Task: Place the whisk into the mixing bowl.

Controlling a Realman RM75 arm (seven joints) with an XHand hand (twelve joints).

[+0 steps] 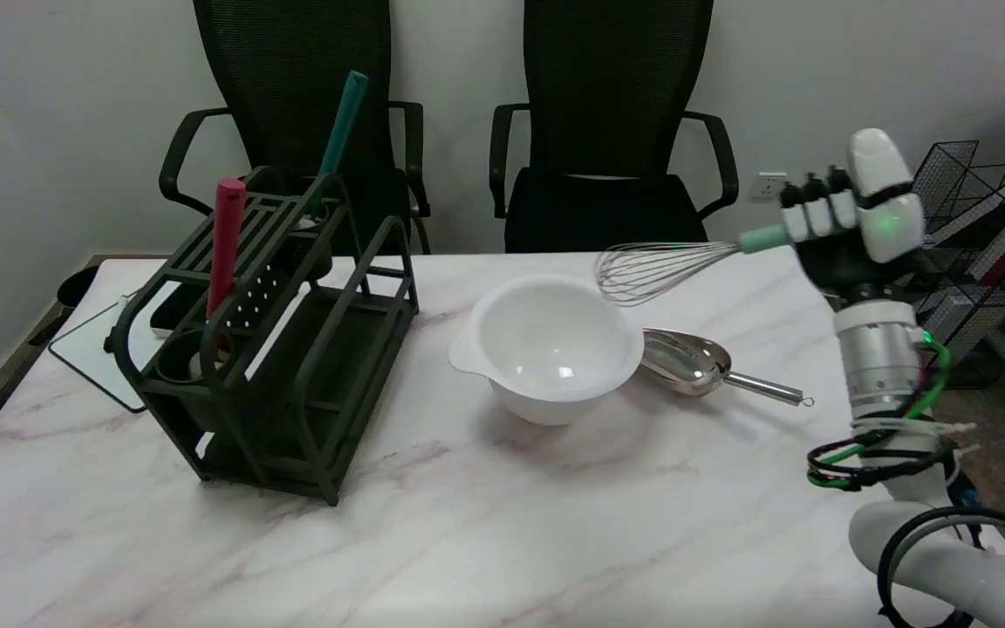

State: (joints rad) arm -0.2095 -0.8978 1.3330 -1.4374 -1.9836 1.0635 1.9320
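My right hand [851,222] is raised above the table's right side and grips the pale green handle of the whisk [659,269]. The whisk lies nearly level in the air, its wire head pointing left, just above and behind the right rim of the white mixing bowl [548,344]. The bowl stands on the marble table, with nothing inside it. The whisk's wires do not touch the bowl.
A metal scoop [699,362] lies right of the bowl, touching or close to its side. A dark green rack [280,331] with a red-handled tool [225,240] and a teal-handled tool [341,122] stands at the left. Two black chairs [611,122] sit behind the table.
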